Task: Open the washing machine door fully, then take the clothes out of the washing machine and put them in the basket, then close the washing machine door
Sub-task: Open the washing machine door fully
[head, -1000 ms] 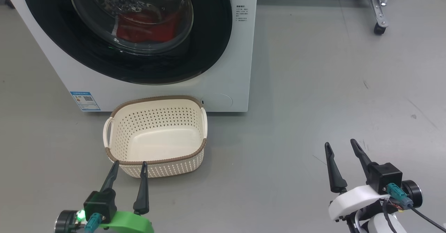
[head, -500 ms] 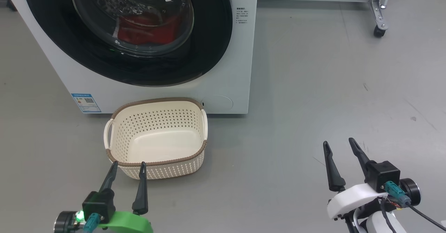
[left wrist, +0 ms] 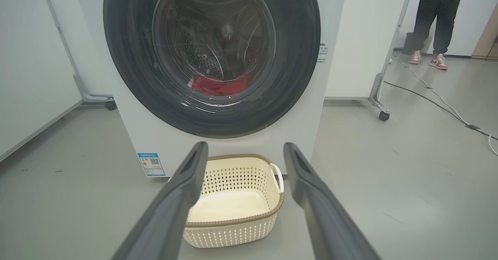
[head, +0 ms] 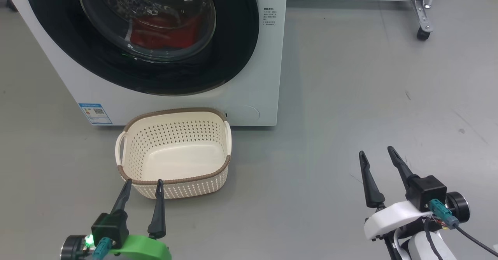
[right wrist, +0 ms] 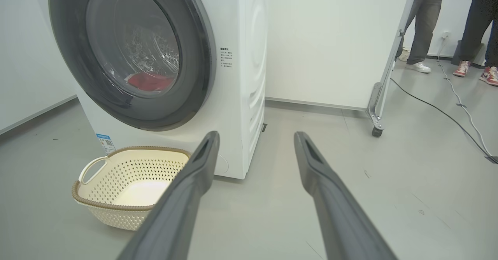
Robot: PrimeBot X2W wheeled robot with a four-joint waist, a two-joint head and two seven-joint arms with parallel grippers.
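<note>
Guessing step one here: opening washing machine door (left wrist: 212,53), not started yet. Seeing it shut flush against washing machine (head: 268,77). Spotting clothes (left wrist: 220,85) through glass, lying red at drum bottom. Finding basket (head: 175,110) empty on floor, just in front of machine. Hovering left gripper (head: 144,181) near basket's near rim, jaws spread, gripping nothing. Hanging right gripper (head: 376,151) well off to right over bare floor, jaws also released, empty. Needing next, probably: reaching up for door's edge, hooking it, swinging wide. Not managing to tell hinge side from here, so picking edge carefully.

Left claw (left wrist: 245,148) wide apart before the basket (left wrist: 229,232); red clothes (left wrist: 220,85), perhaps one garment, behind the closed washing machine door (left wrist: 295,57)
</note>
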